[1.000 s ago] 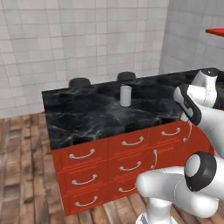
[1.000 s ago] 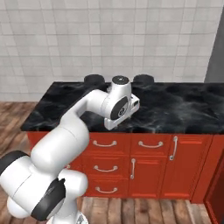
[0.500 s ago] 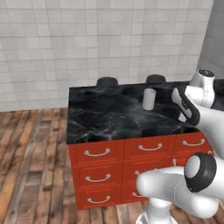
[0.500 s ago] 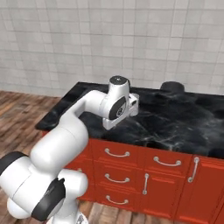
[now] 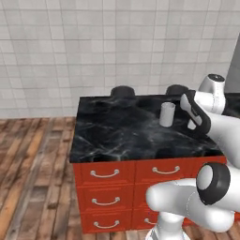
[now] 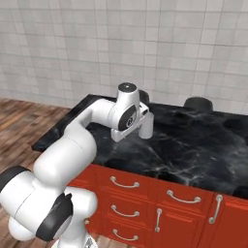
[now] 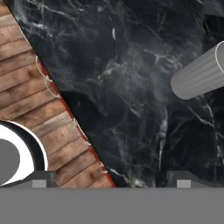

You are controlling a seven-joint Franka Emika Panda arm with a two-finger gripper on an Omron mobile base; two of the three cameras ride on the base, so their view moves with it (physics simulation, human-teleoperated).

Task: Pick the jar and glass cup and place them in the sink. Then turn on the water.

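Currently the gripper hangs above the black marble counter, jaws spread wide, nothing between them — the two dark fingertips stand well apart at the bottom of the hand view, with wooden floor, the counter's red front edge and bare marble between them. Below and to one side of the gripper in that view runs the counter's front edge, with red drawer fronts and wooden floor beyond it. The glass cup stands upright on the counter just beside the gripper, not touching it; in the hand view it sits ahead and off to the right. Farther back — past the cup, against the tiled wall — two dark round objects rest at the counter's rear edge; what they are I cannot tell.
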